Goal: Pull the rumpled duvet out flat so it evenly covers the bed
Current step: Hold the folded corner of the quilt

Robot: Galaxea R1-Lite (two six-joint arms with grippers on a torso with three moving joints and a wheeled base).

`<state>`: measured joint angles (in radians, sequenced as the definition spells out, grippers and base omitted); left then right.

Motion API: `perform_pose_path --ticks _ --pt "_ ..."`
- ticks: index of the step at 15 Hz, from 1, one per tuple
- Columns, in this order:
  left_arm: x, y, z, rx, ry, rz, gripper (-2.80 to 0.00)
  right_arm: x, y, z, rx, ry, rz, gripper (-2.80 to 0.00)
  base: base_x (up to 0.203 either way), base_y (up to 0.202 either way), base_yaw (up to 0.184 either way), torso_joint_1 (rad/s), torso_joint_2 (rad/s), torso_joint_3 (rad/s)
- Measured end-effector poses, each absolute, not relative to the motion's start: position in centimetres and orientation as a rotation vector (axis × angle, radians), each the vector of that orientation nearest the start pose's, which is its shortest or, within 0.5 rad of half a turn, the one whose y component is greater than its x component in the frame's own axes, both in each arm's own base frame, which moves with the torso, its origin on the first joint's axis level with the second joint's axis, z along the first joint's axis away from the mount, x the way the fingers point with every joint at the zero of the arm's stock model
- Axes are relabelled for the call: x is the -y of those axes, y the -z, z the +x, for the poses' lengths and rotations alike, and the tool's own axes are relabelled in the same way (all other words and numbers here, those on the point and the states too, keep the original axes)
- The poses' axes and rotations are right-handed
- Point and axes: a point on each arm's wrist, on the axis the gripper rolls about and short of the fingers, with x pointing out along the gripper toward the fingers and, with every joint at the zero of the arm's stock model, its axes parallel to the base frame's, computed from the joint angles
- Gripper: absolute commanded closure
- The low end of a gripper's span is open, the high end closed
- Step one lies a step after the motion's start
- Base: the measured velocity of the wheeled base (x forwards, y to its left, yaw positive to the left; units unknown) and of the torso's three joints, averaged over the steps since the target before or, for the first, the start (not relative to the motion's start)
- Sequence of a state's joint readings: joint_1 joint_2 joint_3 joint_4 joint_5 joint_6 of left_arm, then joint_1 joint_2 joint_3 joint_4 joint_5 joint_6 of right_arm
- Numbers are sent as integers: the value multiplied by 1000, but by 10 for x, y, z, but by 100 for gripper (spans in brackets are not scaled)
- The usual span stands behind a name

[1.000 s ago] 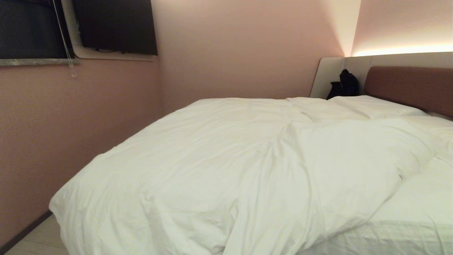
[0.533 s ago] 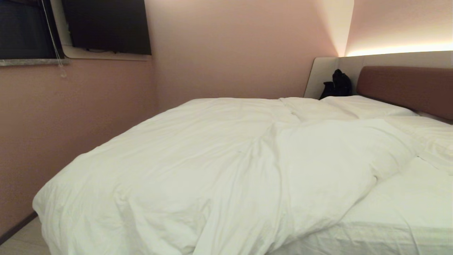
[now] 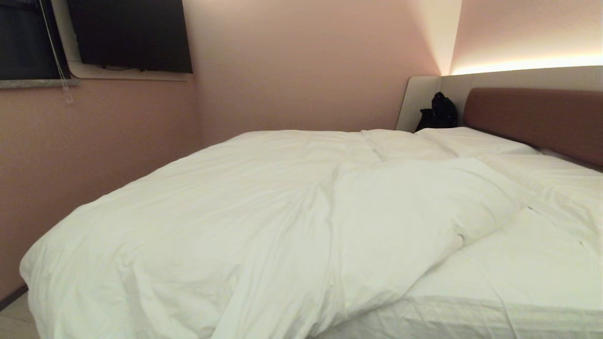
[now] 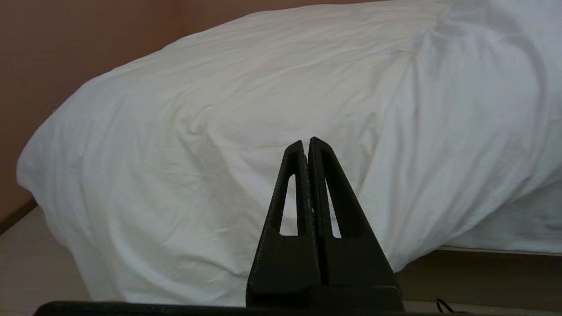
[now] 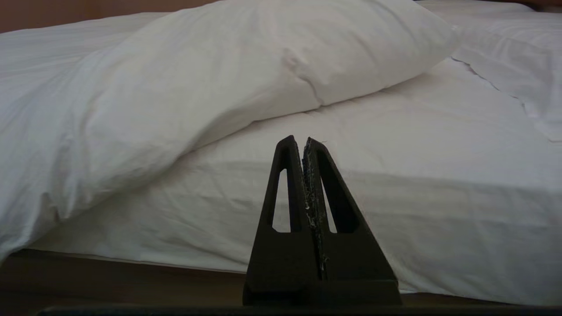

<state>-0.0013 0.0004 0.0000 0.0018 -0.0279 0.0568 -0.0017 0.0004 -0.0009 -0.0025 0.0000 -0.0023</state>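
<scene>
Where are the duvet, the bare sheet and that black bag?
duvet (image 3: pixel 226 212), head view, its puffy middle.
bare sheet (image 3: pixel 509 263), head view, uncovered mattress top.
black bag (image 3: pixel 438 113), head view, its middle, by the headboard.

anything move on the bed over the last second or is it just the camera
Just the camera: the whole view slid left, so the robot's view has swung right and more bare sheet shows. The duvet lies bunched as it did. Left hand and right hand are shut, holding nothing, short of the bed.
</scene>
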Motion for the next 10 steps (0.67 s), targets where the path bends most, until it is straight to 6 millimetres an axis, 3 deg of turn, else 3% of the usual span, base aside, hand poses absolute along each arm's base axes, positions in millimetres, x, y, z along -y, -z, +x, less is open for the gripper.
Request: perform_pose_path --ticks 3,10 --pt "1 -75 -23 -1 29 52 0 0 -76 -23 3 1 -2 0 0 -145 0 7 4 2" --pt "1 -75 -23 0 28 22 0 0 -76 -23 2 2 -2 0 0 0 0 0 0 0"
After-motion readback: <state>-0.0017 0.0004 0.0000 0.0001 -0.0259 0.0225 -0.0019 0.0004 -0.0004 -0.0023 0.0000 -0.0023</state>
